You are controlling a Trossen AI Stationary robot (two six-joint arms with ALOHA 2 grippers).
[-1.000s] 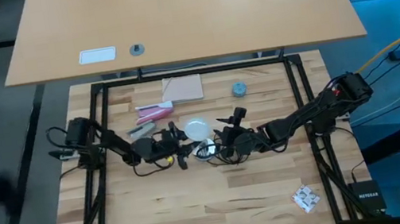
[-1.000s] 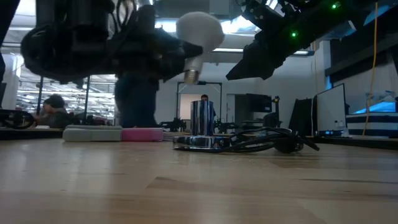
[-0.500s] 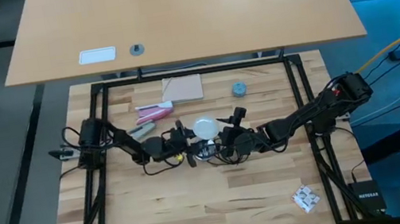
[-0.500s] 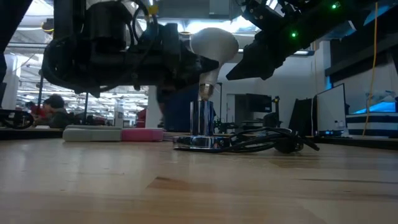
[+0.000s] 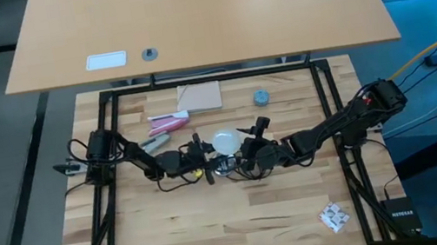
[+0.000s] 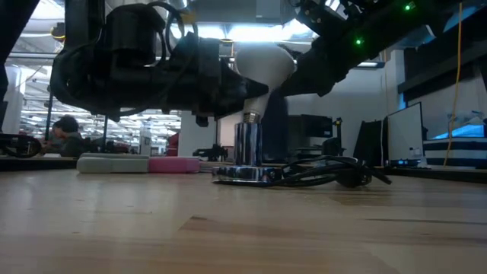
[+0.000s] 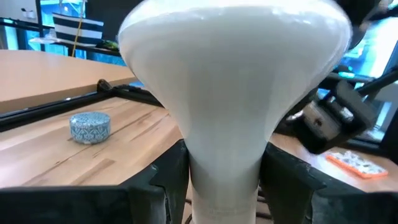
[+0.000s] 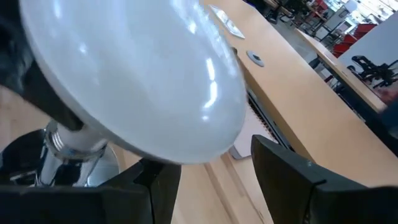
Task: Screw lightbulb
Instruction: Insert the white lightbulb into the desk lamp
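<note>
The white lightbulb (image 6: 262,61) stands upright with its globe up and its grey screw base (image 6: 249,118) right at the mouth of the silvery socket (image 6: 247,148). The socket stands on its round foot at the table's middle. My left gripper (image 7: 224,186) is shut on the bulb and reaches in from the table's left (image 5: 206,153). My right gripper (image 8: 214,180) hangs open just right of the globe (image 5: 244,147), well above the table, with the globe ahead of its fingers. My left gripper pinches the bulb's tapered neck (image 7: 224,155), below the globe, between its two fingers. The fingers come in level from the table's left. The bulb stands upright with its screw base (image 8: 62,143) down on the socket's mouth; how far in it sits cannot be told.
The socket's black cord (image 6: 327,171) lies coiled to its right. Pink and grey pieces (image 5: 167,122), a tan square (image 5: 199,96) and a blue-grey cap (image 5: 261,96) lie toward the far edge. A flat, white-patterned piece lies near right. A person (image 6: 65,133) sits beyond the table.
My left gripper has carried the bulb toward the table's right and down. The bulb has stayed upright. Its screw base was up and left of the socket and now stands on the socket's top.
</note>
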